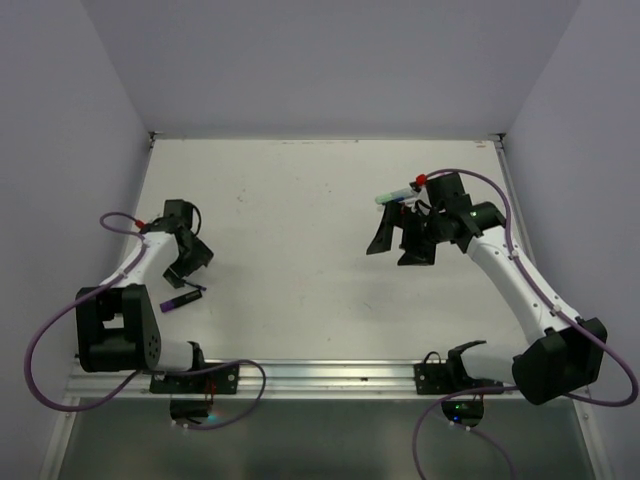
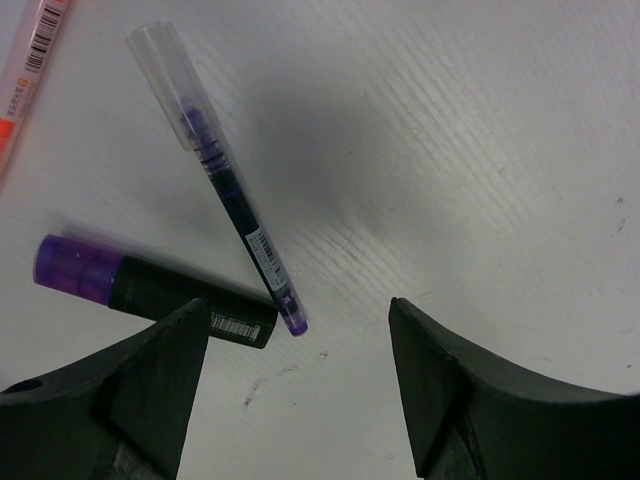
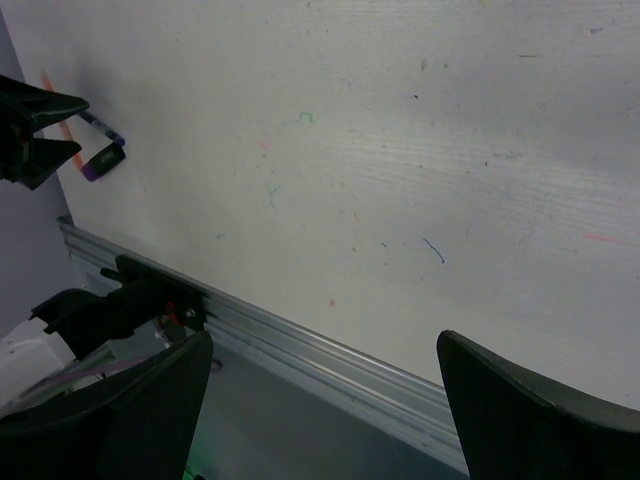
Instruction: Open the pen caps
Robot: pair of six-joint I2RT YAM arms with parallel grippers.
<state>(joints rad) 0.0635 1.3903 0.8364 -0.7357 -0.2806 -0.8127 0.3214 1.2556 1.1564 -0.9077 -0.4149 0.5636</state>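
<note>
left gripper [image 2: 298, 312] open above capped thin purple pen [image 2: 232, 200] | right gripper [image 3: 322, 345] open, empty | pen's barcode sticker [image 2: 262, 246]: print illegible

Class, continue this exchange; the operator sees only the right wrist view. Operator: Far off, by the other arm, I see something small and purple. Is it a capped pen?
Observer: Yes. The left wrist view shows a black marker with its purple cap on.
Operator: Anything beside it?
Observer: A thin purple pen, its clear cap on, lies angled next to it.
Operator: Any pens near my pincer?
Observer: The top view shows a green-ended pen lying just beyond the right pincer, outside your frame.
</note>
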